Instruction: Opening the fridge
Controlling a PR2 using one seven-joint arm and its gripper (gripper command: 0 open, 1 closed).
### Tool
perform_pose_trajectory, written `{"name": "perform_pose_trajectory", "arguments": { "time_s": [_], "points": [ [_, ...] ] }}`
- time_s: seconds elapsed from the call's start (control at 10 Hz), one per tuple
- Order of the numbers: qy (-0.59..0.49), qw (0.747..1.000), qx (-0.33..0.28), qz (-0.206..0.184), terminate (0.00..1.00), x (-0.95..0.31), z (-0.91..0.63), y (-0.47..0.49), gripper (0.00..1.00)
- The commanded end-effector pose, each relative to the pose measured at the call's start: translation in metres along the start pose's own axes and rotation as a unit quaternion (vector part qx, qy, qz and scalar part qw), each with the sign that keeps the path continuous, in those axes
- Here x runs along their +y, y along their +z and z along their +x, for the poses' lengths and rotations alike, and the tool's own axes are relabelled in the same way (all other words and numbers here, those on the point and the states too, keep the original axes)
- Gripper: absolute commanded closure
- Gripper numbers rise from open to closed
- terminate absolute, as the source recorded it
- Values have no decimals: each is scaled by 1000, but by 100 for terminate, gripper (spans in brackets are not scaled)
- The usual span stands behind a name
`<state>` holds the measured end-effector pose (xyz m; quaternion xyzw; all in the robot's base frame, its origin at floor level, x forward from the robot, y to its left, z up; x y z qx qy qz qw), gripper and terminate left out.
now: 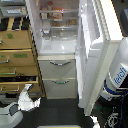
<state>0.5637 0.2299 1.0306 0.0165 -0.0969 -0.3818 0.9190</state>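
Across the exterior view, the fridge [57,70] stands with upper door swung open.

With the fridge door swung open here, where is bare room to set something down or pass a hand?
Bare: the lowest ledge inside the fridge, above the drawers. Dark floor in front of the lower drawers looks free too. Crowded: upper shelves with food; the tool beside the wooden cabinet.
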Motion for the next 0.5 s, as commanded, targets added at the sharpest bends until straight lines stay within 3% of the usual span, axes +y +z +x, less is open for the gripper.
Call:
{"name": "perform_pose_trajectory", "arguments": {
  "time_s": [0.1,0.4,0.5],
  "points": [
    [122,986,-111,17,0,79,-79,20,0],
    [132,985,-115,-3,0,69,-83,20,0],
    [113,989,-90,5,100,57,-81,13,0]
  ]
}}
